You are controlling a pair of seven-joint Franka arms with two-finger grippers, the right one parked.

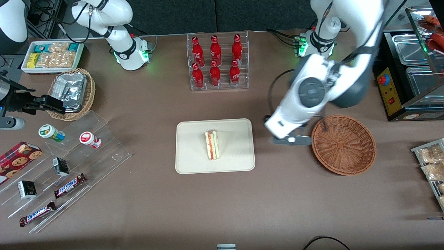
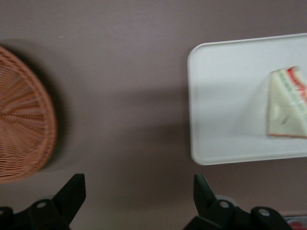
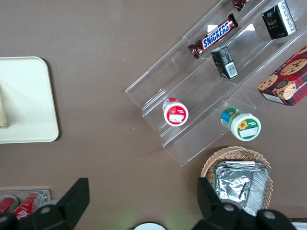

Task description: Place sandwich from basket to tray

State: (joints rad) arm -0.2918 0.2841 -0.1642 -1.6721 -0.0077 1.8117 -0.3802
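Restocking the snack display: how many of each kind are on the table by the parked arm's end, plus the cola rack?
Red cola bottles: 6
Snickers bars: 2
Small dark cartons: 2
Lidded cups: 2
Cookie box: 1
Total: 13
Gripper open, between basket and tray.

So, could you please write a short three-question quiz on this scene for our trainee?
1. True or false: the triangular cream-bread sandwich lies on the flat cream-beige plastic tray.
2. What does the round reddish-brown wicker basket hold? A) a sandwich B) nothing visible C) bottles
3. Are the fingers of the left arm's gripper, above the table between basket and tray, open or shut?

Key: 1 true; 2 B; 3 open, holding nothing.
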